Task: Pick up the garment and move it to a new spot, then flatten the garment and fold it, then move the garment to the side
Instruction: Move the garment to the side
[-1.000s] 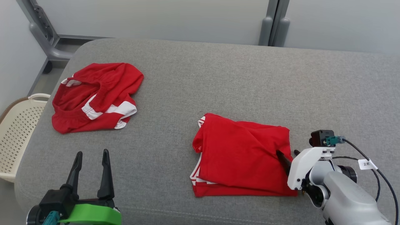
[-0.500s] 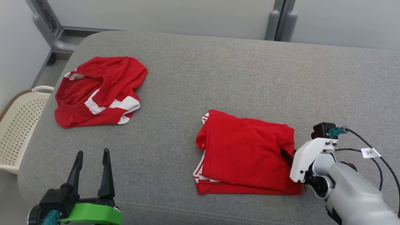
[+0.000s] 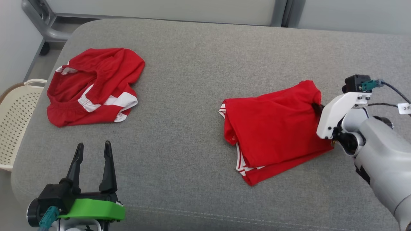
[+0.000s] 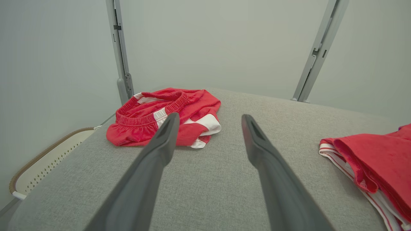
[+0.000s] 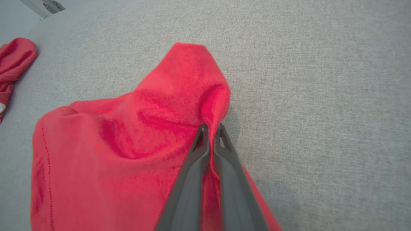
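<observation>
The garment (image 3: 273,125) is a folded red piece with white stripes along its left edge, lying right of centre on the grey padded table (image 3: 205,64). My right gripper (image 3: 316,107) pinches its far right corner; the right wrist view has the gripper (image 5: 211,128) shut on a raised fold of the red garment (image 5: 128,144). That corner is lifted a little while the other layers rest on the table. My left gripper (image 3: 93,149) stands open near the table's front left edge with nothing between its fingers (image 4: 167,134).
Another red garment (image 3: 93,85) with white panels lies crumpled at the table's far left, also red garment (image 4: 167,115) in the left wrist view. A cream perforated basket (image 3: 16,112) stands on the floor left of the table. Grey frame posts (image 4: 122,64) rise behind.
My right gripper has shut on the garment's right corner and pulled it right and away, turning it. The head camera has shifted. The left gripper has stayed put.
</observation>
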Controlling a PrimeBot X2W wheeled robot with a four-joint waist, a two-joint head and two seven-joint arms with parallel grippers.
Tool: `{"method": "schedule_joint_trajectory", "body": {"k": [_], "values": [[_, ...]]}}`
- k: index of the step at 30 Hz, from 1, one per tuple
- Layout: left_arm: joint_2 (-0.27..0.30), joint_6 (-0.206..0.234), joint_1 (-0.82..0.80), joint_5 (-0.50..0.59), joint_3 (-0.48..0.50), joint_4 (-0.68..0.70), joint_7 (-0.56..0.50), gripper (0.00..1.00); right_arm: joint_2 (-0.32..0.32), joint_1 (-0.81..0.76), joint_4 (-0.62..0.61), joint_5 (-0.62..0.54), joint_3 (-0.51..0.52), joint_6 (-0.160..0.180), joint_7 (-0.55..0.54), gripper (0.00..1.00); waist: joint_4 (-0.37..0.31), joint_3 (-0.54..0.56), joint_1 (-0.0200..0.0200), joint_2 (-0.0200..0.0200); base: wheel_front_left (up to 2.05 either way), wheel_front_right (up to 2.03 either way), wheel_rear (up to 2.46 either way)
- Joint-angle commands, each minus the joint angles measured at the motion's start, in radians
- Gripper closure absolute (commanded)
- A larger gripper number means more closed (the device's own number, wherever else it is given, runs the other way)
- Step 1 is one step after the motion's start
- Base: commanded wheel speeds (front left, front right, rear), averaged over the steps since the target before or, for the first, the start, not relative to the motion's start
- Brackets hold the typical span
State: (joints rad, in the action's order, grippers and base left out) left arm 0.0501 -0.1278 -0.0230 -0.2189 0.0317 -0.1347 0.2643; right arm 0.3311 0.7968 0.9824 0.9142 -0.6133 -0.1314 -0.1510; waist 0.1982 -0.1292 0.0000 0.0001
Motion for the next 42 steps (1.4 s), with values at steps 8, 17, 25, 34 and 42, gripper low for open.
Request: {"method": "schedule_joint_trajectory", "body": {"k": [8,17,25,34,42], "values": [[0.001,-0.003,-0.059,0.013,-0.005,0.012,0.0,0.0,0.097,0.15,0.116,-0.005,-0.007,0.002,-0.011,1.0,-0.012,-0.101,0.0,-0.0001,0.0,0.0,0.0],[0.001,-0.003,-0.114,0.017,-0.003,0.024,0.0,0.0,0.202,0.277,0.189,-0.035,-0.024,0.002,0.009,1.0,-0.034,-0.174,0.0,-0.0001,0.0,0.0,0.0],[0.012,-0.003,-0.123,0.025,-0.004,0.039,0.0,0.0,0.255,0.371,0.217,-0.067,-0.046,0.002,0.012,1.0,-0.066,-0.219,0.0,-0.0001,0.0,0.0,0.0],[0.033,-0.003,-0.133,0.024,-0.006,0.05,0.0,0.0,0.315,0.463,0.247,-0.103,-0.066,0.002,0.003,1.0,-0.091,-0.253,0.0,-0.0001,0.0,0.0,0.0],[0.044,-0.003,-0.128,0.022,0.001,0.064,0.0,0.0,0.366,0.525,0.263,-0.142,-0.09,0.002,-0.013,1.0,-0.094,-0.269,0.0,-0.0001,0.0,0.0,0.0]]}}
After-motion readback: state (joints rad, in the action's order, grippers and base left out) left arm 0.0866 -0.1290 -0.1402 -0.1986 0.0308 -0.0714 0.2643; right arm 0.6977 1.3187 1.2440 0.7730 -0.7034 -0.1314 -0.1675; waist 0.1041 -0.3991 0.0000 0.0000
